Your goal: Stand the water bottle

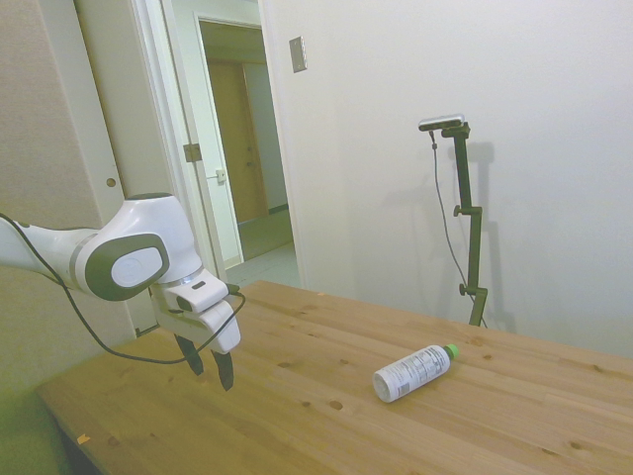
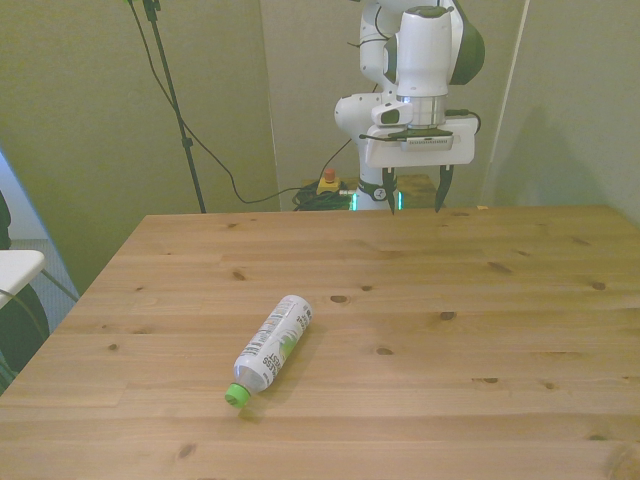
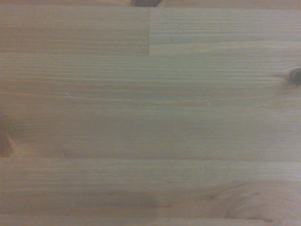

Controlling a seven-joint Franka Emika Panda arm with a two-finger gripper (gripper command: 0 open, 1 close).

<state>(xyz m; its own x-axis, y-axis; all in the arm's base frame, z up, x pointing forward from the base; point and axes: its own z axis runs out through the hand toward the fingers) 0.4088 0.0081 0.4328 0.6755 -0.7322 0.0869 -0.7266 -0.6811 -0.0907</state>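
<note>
The water bottle point(image 2: 272, 346) lies on its side mid-table point(image 2: 500, 330), well apart from the pincer point(image 2: 414, 190), fingers spread and empty.

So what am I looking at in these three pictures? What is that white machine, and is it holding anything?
The white machine is a robot arm. At its end is a gripper, a hand with two dark fingers, here open and holding nothing, hanging above the wooden table.

The three pictures show one moment from three cameras. One stands off to the side of the table. One looks across the table at the robot. The third sits on the robot's wrist and looks straight down, so it shows only bare wood grain.

On the table lies a small clear water bottle with a green cap, on its side and well away from the gripper. The robot's job is to stand it up, which it has not yet begun.
</note>
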